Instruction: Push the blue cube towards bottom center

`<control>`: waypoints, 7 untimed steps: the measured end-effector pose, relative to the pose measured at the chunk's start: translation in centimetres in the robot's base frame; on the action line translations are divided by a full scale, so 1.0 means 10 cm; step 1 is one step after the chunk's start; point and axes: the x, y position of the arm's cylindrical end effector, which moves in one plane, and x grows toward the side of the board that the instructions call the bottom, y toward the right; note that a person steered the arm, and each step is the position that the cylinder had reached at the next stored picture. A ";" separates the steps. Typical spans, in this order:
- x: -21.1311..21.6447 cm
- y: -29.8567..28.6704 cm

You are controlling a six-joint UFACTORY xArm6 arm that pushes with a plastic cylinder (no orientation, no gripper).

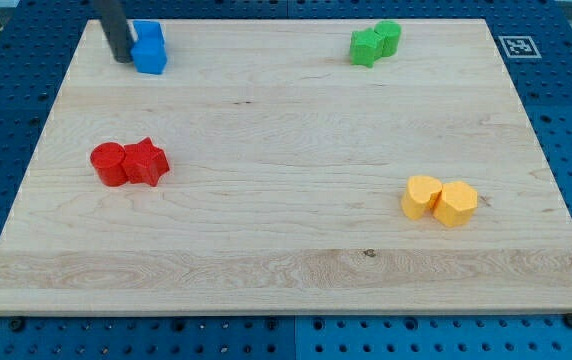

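Observation:
Two blue blocks sit touching at the view's top left: a blue cube [148, 35] at the front and another blue block [150, 56] behind it, whose shape I cannot make out. My tip [122, 58] rests on the board just left of the blue pair, close to or touching the front blue block. The dark rod rises from it out of the view's top.
A red cylinder [109, 164] and red star [147, 162] touch at the left middle. Two green blocks [376, 43] sit at the top right. Two yellow blocks [439, 200] sit at the right. The wooden board [286, 270] lies on a blue pegboard table.

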 end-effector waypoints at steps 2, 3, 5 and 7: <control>-0.14 0.35; -0.11 0.60; 0.59 0.92; 0.32 1.45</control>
